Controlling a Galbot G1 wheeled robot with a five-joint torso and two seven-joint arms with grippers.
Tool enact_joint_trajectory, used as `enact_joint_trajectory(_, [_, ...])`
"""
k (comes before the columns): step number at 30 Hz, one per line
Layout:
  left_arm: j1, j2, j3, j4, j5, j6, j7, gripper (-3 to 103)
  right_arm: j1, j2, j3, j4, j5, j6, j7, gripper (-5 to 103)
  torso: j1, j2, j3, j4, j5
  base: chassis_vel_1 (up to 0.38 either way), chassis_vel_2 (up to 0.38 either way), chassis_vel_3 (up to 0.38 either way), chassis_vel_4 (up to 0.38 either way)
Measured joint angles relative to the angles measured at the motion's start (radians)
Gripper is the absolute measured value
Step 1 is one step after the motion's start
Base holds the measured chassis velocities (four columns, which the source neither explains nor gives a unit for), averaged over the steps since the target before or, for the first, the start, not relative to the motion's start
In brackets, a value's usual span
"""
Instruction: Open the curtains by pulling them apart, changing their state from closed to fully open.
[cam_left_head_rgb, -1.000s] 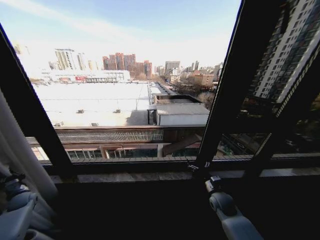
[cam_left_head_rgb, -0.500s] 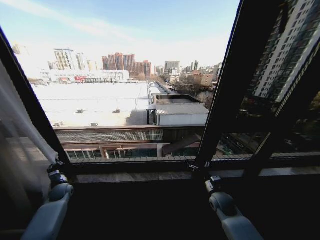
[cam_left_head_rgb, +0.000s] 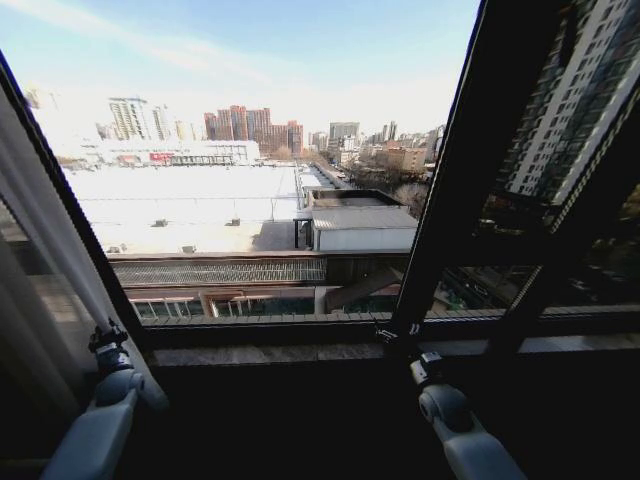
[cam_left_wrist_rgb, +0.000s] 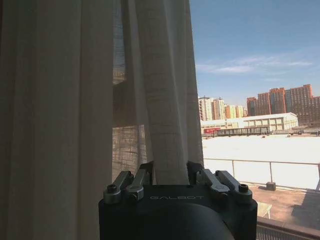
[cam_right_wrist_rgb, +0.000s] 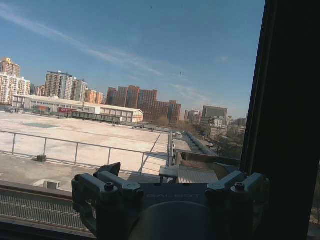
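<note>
Curtains (cam_left_head_rgb: 40, 270) bunched at nine o'clock, beside dark window frame (cam_left_head_rgb: 70, 215). Left pincer (cam_left_wrist_rgb: 170, 175) opening around a pleat, letting it go. Right pincer (cam_right_wrist_rgb: 170, 180) spread, idle at five o'clock.

The head camera looks forward and slightly down through the window, with the dark window frame (cam_left_head_rgb: 470, 180) crossing the right half of the frame and the sill along the bottom. The left wrist camera sits just behind the left gripper (cam_left_wrist_rgb: 170, 172), very close to the curtains (cam_left_wrist_rgb: 75, 110) filling its left half. The right wrist camera faces outward past the frame. All three share the red-brick towers (cam_left_head_rgb: 255, 122) on the skyline.
</note>
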Motion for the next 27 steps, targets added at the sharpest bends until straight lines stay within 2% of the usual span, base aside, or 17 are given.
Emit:
enact_joint_trajectory(3, [0.004,-0.007,-0.001,0.0,0.007,0.008,-0.022,52,0.0,0.0,0.0,0.0,0.0,0.0,0.0,100,0.0,0.0,0.0,0.0,0.0001,0.0,0.0,0.0,0.0])
enact_joint_trajectory(4, [0.004,-0.007,-0.001,0.0,0.007,0.008,-0.022,52,0.0,0.0,0.0,0.0,0.0,0.0,0.0,100,0.0,0.0,0.0,0.0,0.0001,0.0,0.0,0.0,0.0])
enact_joint_trajectory(6, [0.008,-0.019,-0.001,-0.001,0.023,0.02,-0.047,62,0.0,0.0,0.0,0.0,0.0,0.0,0.0,100,0.0,0.0,0.0,-0.0001,0.0,0.0,0.0,0.0,0.0])
enact_joint_trajectory(9, [0.013,-0.034,-0.001,-0.01,0.045,0.023,-0.063,68,0.0,0.0,0.0,0.0,0.0,0.0,0.0,100,0.0,0.0,0.0,0.0001,0.0001,0.0,0.0,0.0,0.0])
enact_joint_trajectory(13, [0.037,-0.089,0.001,-0.076,0.107,0.039,-0.097,89,0.0,0.0,0.0,0.0,0.0,0.0,0.0,100,0.0,0.0,0.0,-0.0001,0.0,0.0,0.0,0.0,0.0])
enact_joint_trajectory(15, [0.043,-0.102,0.004,-0.093,0.122,0.042,-0.101,89,0.0,0.0,0.0,0.0,0.0,0.0,0.0,100,0.0,0.0,0.0,-0.0002,0.0001,0.0,0.0,0.0,0.0])
enact_joint_trajectory(17, [0.049,-0.117,0.014,-0.115,0.142,0.037,-0.093,98,0.0,0.0,0.0,0.0,0.0,0.0,0.0,100,0.0,0.0,0.0,-0.0003,-0.0001,0.0,0.0,0.0,0.0])
enact_joint_trajectory(19, [0.045,-0.115,0.022,-0.111,0.139,-0.01,-0.038,100,0.0,0.0,0.0,0.0,0.0,0.0,0.0,100,0.0,0.0,0.0,-0.0001,0.0001,0.0,0.0,0.0,0.0])
enact_joint_trajectory(20, [0.045,-0.115,0.022,-0.111,0.139,-0.01,-0.038,100,0.0,0.0,0.0,0.0,0.0,0.0,0.0,100,0.0,0.0,0.0,-0.0001,0.0001,0.0,0.0,0.0,0.0])
enact_joint_trajectory(22, [0.042,-0.095,0.03,-0.095,0.096,-0.09,0.069,100,0.0,0.0,0.0,0.0,0.0,0.0,0.0,100,0.0,0.0,0.0,-0.0002,0.0002,0.0,0.0,0.0,0.0])
enact_joint_trajectory(24, [0.046,-0.077,0.039,-0.081,0.042,-0.181,0.215,100,0.0,0.0,0.0,0.0,0.0,0.0,0.0,100,0.0,0.0,0.0,0.0003,0.0002,0.0,0.0,0.0,0.0])
enact_joint_trajectory(26, [0.06,-0.07,0.045,-0.09,-0.02,-0.22,0.332,100,0.0,0.0,0.0,0.0,0.0,0.0,0.0,100,0.0,0.0,0.0,0.0001,0.0001,0.0,0.0,0.0,0.0])
enact_joint_trajectory(27, [0.06,-0.07,0.045,-0.09,-0.02,-0.22,0.332,100,0.0,0.0,0.0,0.0,0.0,0.0,0.0,100,0.0,0.0,0.0,0.0001,0.0001,0.0,0.0,0.0,0.0])
